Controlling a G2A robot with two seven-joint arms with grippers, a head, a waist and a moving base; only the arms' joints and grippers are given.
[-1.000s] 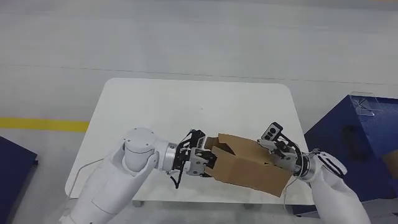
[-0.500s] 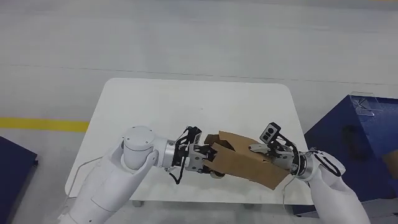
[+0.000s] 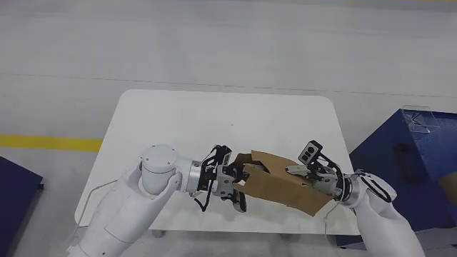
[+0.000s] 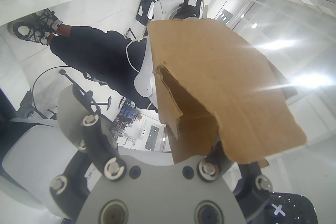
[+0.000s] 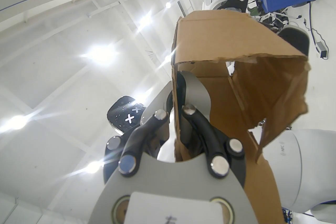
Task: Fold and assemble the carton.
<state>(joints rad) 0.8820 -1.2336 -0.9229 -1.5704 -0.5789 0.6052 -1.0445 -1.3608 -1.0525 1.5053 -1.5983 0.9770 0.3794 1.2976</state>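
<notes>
The brown carton [image 3: 280, 184] is held well above the white table [image 3: 214, 121], near its front edge, lying at a slant between both arms. My right gripper [image 3: 305, 173] is at the carton's right end. In the right wrist view the right gripper [image 5: 175, 100] is shut on one carton wall [image 5: 175, 83], with a torn flap [image 5: 278, 93] beside it. My left gripper [image 3: 234, 185] is at the carton's left end. In the left wrist view the left gripper [image 4: 144, 117] stands open, and the carton [image 4: 210, 78] overhangs one finger, hiding its tip.
A blue cabinet [image 3: 407, 157] stands off the table's right side and a dark blue object [image 3: 14, 185] off its left side. The back half of the table is bare white surface.
The carton has sunk and looks flatter than a second ago. My left gripper has opened at the carton's left end, so one finger now points toward the table's front edge.
</notes>
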